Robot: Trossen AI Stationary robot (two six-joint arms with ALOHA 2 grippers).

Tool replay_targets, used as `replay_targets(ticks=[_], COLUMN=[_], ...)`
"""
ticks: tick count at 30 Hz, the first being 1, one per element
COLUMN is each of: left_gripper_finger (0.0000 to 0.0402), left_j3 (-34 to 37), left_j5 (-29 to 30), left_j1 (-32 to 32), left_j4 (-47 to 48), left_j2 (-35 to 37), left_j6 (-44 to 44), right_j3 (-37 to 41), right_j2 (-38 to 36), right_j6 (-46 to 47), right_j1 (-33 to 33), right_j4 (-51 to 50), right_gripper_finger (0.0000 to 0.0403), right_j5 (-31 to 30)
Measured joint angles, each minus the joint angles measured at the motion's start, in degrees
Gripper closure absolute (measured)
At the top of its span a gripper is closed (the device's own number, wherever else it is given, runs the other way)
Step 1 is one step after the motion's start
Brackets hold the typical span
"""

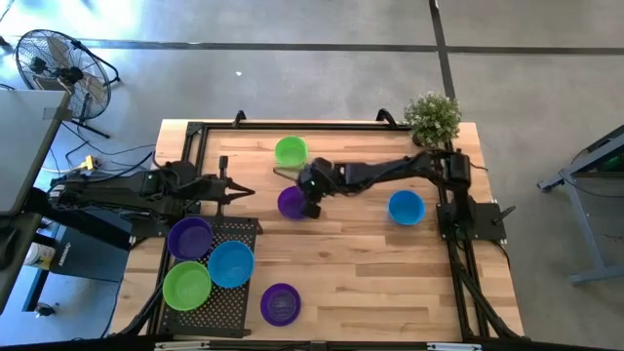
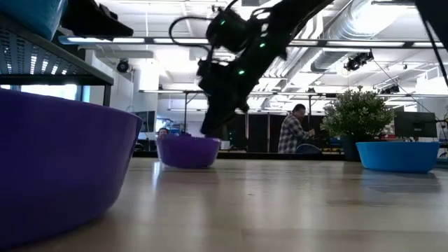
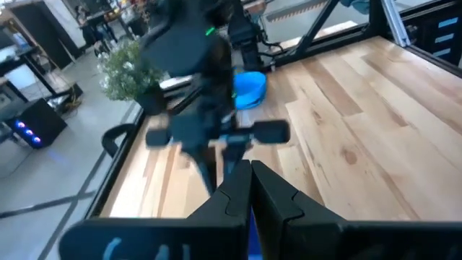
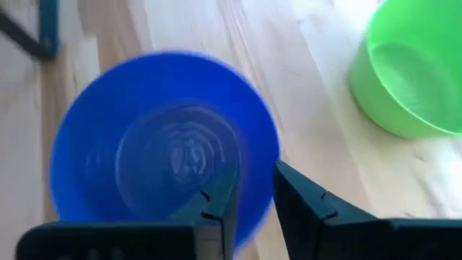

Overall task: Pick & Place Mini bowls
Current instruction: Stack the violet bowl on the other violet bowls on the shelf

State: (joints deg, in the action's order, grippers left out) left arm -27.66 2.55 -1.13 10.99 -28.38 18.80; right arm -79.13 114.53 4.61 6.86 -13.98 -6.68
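Note:
A purple mini bowl [image 1: 289, 202] [image 2: 187, 152] stands upright on the wooden table, left of its middle. My right gripper [image 1: 310, 205] [image 4: 253, 177] slants down over it, nearly shut. Both fingers are above the bowl's rim on the table's right side; no touch shows. A green mini bowl [image 1: 291, 151] [image 4: 411, 72] stands farther back, and a blue one [image 1: 406, 207] [image 2: 395, 155] to the right. My left gripper [image 1: 239, 192] [image 3: 250, 173] hangs shut at the table's left, holding nothing.
A black mesh rack [image 1: 234, 302] at the near left carries a purple [image 1: 189, 237], a blue [image 1: 231, 263] and a green bowl [image 1: 186, 285]. Another purple bowl [image 1: 280, 303] sits at the rack's right edge. A potted plant [image 1: 432, 117] stands at the far right corner.

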Motion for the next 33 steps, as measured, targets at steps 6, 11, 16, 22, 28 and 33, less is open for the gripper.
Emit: replay_targets(ticks=[6, 11, 16, 22, 28, 33], left_gripper_finger=[0.0399, 0.0399, 0.0399, 0.0399, 0.0399, 0.0399], left_j3=[0.0, 0.0, -0.5, -3.1, -6.5, -10.9], left_j5=[0.0, 0.0, 0.0, 0.0, 0.1, 0.2], left_j1=[0.0, 0.0, 0.0, 0.0, 0.0, 0.0], left_j4=[-0.8, -5.2, -8.0, -7.7, -7.7, -6.1], left_j2=[-3.0, -7.5, -11.7, -18.7, -25.3, -30.3], left_j6=[-0.1, 0.2, 0.2, -0.8, -2.5, -4.2], right_j3=[16.6, 35.3, 50.7, 62.1, 66.3, 66.4], right_j2=[-11.9, -25.9, -37.2, -45.7, -49.5, -49.7], right_j6=[-0.8, -1.4, -4.2, -4.7, -5.1, -4.8], right_j1=[-5.0, -9.4, -13.9, -17.2, -18.5, -18.5], right_j4=[9.3, 30.4, 45.8, 58.9, 63.2, 63.3], right_gripper_finger=[0.0391, 0.0392, 0.0394, 0.0399, 0.0402, 0.0401], right_j5=[-10.7, -11.5, -14.7, -18.5, -20.0, -20.0])
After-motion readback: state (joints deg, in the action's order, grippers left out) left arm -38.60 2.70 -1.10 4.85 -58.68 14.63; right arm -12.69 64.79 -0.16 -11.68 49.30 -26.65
